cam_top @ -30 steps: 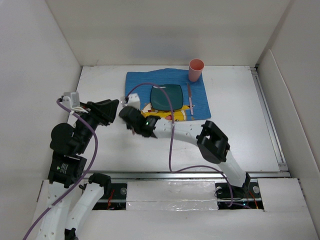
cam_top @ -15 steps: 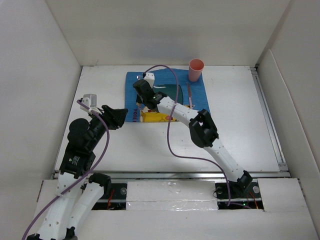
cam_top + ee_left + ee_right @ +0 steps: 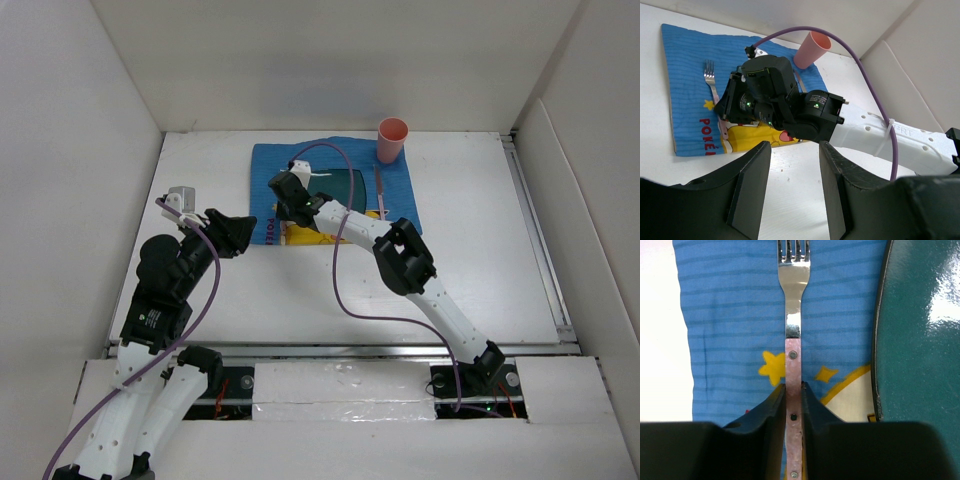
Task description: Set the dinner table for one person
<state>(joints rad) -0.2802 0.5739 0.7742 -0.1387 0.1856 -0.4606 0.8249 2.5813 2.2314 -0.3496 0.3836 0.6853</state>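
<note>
Counting one fork (image 3: pixel 793 340), one plate (image 3: pixel 920 340), one cup (image 3: pixel 392 138), perhaps one knife (image 3: pixel 381 195).

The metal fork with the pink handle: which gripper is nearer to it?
Right. The right gripper flanks the handle of the metal fork; the left gripper hovers off the blue cloth placemat, well away.

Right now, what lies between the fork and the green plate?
A strip of blue placemat separates the fork from the plate, shown in the right wrist view.

Blue striped placemat (image 3: pixel 730 305) with yellow stars; teal plate (image 3: pixel 920 340), pink cup (image 3: pixel 392 140), pink-handled fork (image 3: pixel 793 320).
</note>
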